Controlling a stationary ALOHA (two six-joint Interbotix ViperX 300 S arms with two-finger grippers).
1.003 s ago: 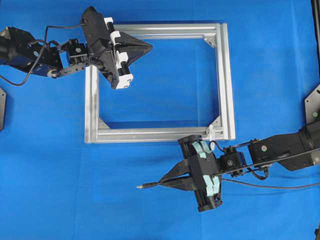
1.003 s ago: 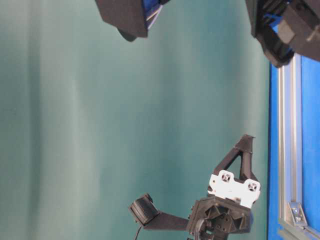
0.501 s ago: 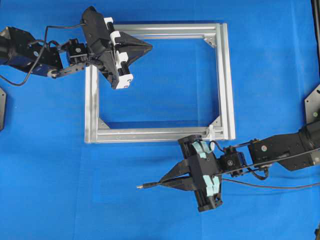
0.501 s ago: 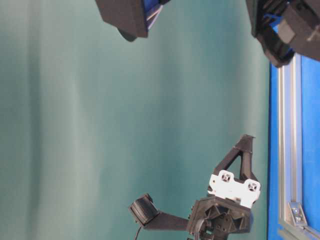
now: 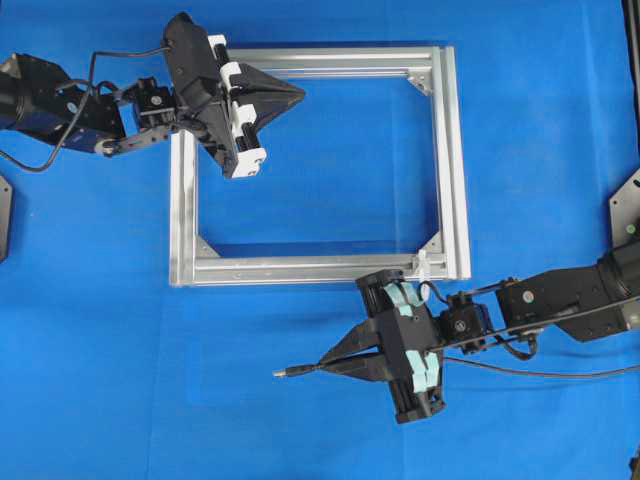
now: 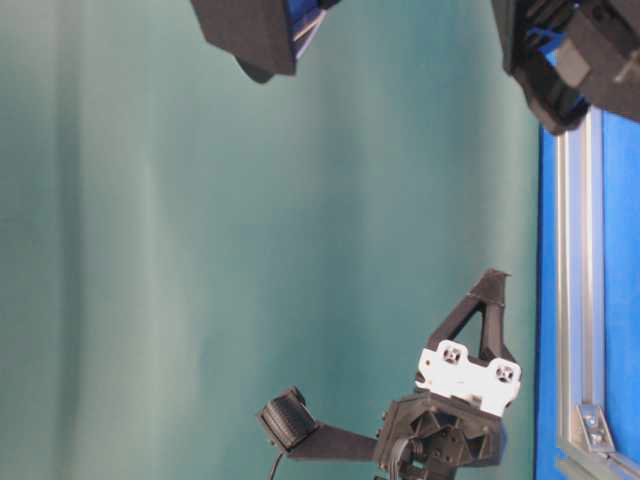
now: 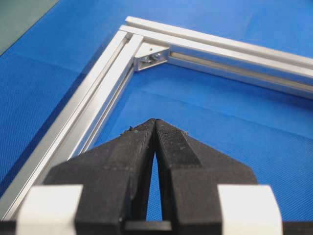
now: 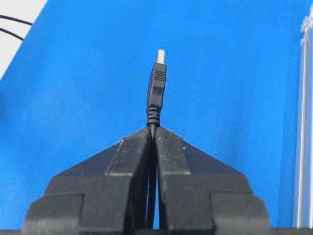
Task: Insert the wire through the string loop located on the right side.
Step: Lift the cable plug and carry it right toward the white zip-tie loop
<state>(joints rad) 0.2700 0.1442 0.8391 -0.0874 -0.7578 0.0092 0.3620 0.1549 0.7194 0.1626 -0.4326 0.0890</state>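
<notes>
Brushed silver metal frame (image 5: 455, 160), matt woven blue cloth (image 5: 100, 350), matt black plastic hands

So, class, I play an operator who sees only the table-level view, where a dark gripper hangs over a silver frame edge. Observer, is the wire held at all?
Observer: Yes, the right gripper is shut on the wire, just behind its plug.
Operator: Which way does the plug point?
Observer: In the overhead view it points left, away from the string loop.
Operator: Where is that loop?
Observer: At the frame's lower right corner.
Operator: And the left gripper?
Observer: Shut, holding nothing.
</notes>
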